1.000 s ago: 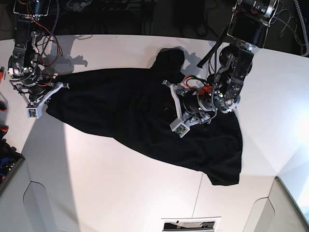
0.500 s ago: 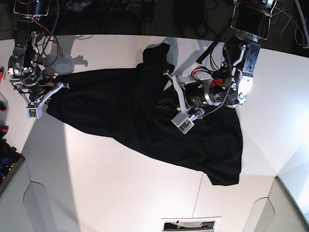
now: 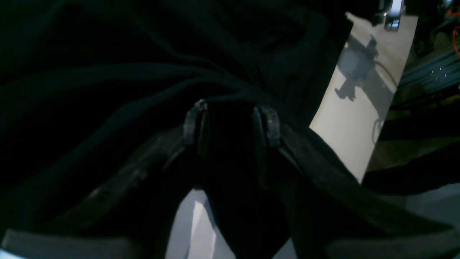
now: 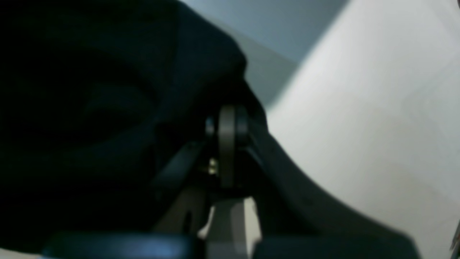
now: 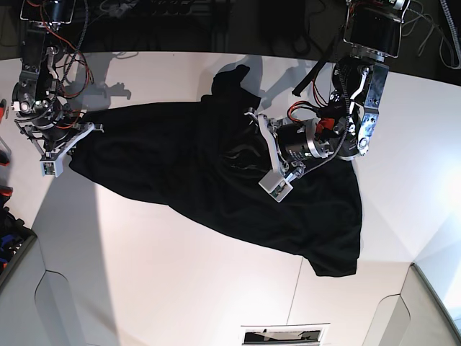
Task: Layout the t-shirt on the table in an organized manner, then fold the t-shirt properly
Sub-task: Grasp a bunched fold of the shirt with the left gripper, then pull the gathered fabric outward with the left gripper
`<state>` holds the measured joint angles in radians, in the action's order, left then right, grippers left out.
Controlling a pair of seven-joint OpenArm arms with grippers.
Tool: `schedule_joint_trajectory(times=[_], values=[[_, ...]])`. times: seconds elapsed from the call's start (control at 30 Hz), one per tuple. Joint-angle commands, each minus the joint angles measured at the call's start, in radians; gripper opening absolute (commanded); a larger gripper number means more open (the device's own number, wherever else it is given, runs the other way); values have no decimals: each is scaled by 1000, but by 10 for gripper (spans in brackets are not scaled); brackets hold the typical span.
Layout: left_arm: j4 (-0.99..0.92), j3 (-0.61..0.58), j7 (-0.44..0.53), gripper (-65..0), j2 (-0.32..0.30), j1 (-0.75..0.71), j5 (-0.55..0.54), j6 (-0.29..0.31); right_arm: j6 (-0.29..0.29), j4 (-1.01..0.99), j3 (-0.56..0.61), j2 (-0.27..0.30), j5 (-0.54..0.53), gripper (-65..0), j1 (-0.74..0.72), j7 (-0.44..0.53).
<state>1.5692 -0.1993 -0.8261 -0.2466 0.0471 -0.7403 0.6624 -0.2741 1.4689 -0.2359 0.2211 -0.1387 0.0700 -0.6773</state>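
Observation:
The black t-shirt (image 5: pixel 180 158) lies crumpled across the white table (image 5: pixel 180 281), with a bunched part raised toward the far edge. In the base view my left gripper (image 5: pixel 245 151) is well above the shirt's right half. In the left wrist view the left gripper (image 3: pixel 229 120) has its fingers (image 3: pixel 190 122) apart, with dark folds of t-shirt (image 3: pixel 107 90) under and between them. My right gripper (image 5: pixel 72 148) sits at the shirt's left end. Seen from the right wrist, the right gripper (image 4: pixel 228 122) is shut on t-shirt (image 4: pixel 107 108) fabric bunched at its tips.
A dark bin (image 5: pixel 11 249) and red-handled tools (image 5: pixel 4 193) sit off the table's left edge. Cables and equipment line the far side (image 5: pixel 180 14). A white slotted fixture (image 5: pixel 284 335) sits at the near edge. Bare table (image 4: pixel 359 126) lies beside the right gripper.
The left arm rose and turned, and the shirt's raised bunch moved leftward along the far edge. The right arm and the shirt's left end stayed put.

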Motion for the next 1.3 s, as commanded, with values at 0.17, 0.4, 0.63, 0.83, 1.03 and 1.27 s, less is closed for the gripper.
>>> schedule_joint_trajectory(times=[0.17, 0.4, 0.63, 0.83, 1.03, 1.27], values=[[-15, 2, 45, -439, 29, 16, 18, 11, -22, -7, 5, -3, 0, -650, 11, -79], [-40, 3, 52, -650, 80, 17, 69, 16, -23, -7, 5, -3, 0, -650, 11, -79], [-32, 138, 29, -650, 40, 6, -25, 36, -24, -7, 5, -2, 1, -650, 11, -79], [93, 342, -44, -650, -64, -101, -245, 36, -40, -7, 5, -2, 0, -650, 10, -68], [190, 349, -51, -650, -111, -187, -261, 36, -40, -7, 5, -3, 0, -650, 11, -64], [182, 348, -36, -591, -111, -244, -156, 36, -40, -7, 5, -3, 0, -650, 11, -68]])
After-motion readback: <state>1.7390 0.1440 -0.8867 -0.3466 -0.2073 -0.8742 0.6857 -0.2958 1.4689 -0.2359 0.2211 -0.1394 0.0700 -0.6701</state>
